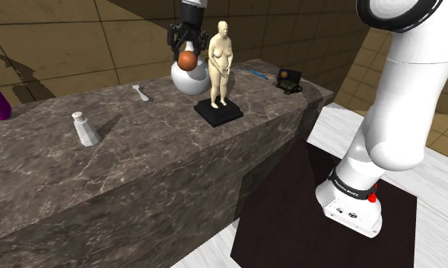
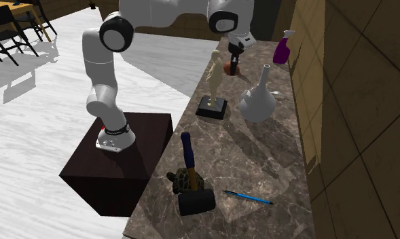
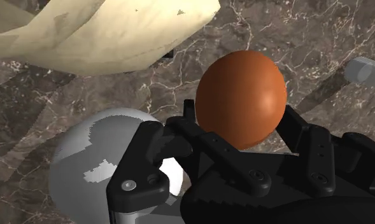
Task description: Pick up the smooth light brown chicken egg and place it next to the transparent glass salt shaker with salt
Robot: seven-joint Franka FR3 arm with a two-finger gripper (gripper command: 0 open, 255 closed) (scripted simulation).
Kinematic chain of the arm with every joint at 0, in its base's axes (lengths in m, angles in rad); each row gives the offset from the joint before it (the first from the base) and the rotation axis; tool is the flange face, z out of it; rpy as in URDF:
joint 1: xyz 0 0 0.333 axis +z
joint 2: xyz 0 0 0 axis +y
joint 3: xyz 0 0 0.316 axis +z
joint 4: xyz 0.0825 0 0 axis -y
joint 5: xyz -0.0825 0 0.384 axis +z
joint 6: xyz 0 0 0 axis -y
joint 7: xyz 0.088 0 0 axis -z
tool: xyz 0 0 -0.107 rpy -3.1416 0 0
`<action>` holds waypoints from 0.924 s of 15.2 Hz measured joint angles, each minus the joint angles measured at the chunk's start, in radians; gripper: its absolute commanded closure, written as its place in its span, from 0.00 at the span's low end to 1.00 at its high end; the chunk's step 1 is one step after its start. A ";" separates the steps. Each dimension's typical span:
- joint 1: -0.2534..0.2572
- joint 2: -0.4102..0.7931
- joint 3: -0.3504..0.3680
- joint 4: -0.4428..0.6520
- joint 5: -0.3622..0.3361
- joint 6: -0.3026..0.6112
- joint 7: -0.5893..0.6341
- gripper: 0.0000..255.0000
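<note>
Since the fingers point(image 3: 300, 135) are clamped on the reddish-brown egg point(image 3: 241, 98) and it hangs clear above the worktop point(image 1: 138, 175), you may log the pick as done and the carry as the step in hand. Egg: held aloft, in front of the white vase point(image 1: 190, 82), just beside the cream figurine point(image 1: 222, 57) on its black base. Salt shaker point(image 1: 84, 128): pale, upright, well apart toward the shoulder view's left. Next move, by your judgement: swing the egg away from figurine and vase, bring it low beside the shaker without touching it, and release gently, since a round egg is likely to roll. Worktop: dark stone with pale veins, long and narrow. Also on it: a small pale piece point(image 1: 141, 93) you cannot identify, a blue pen point(image 2: 247, 197), a hammer point(image 2: 191, 187) lying against a turtle figure point(image 2: 183, 180), a purple spray bottle point(image 2: 283, 49). Room: brown tiled walls, pale plank floor point(image 2: 42, 136), dark chairs point(image 2: 8, 30) far off.
</note>
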 measured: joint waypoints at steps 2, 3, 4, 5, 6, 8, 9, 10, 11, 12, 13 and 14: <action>0.028 0.017 0.015 0.029 -0.007 -0.002 0.045 1.00; 0.041 0.037 0.023 0.059 -0.011 -0.007 0.068 1.00; 0.055 0.047 0.030 0.071 -0.015 -0.006 0.090 1.00; 0.068 0.055 0.036 0.081 -0.018 -0.003 0.108 1.00; 0.083 0.081 0.043 0.122 -0.024 -0.015 0.133 1.00; 0.114 0.116 0.057 0.168 -0.033 -0.017 0.178 1.00; 0.129 0.127 0.062 0.178 -0.038 -0.012 0.199 1.00; 0.144 0.151 0.068 0.212 -0.043 -0.019 0.221 1.00; 0.158 0.175 0.073 0.248 -0.049 -0.027 0.241 1.00; 0.174 0.211 0.077 0.305 -0.055 -0.043 0.263 1.00; 0.189 0.219 0.081 0.317 -0.060 -0.045 0.283 1.00; 0.203 0.235 0.085 0.335 -0.065 -0.043 0.300 1.00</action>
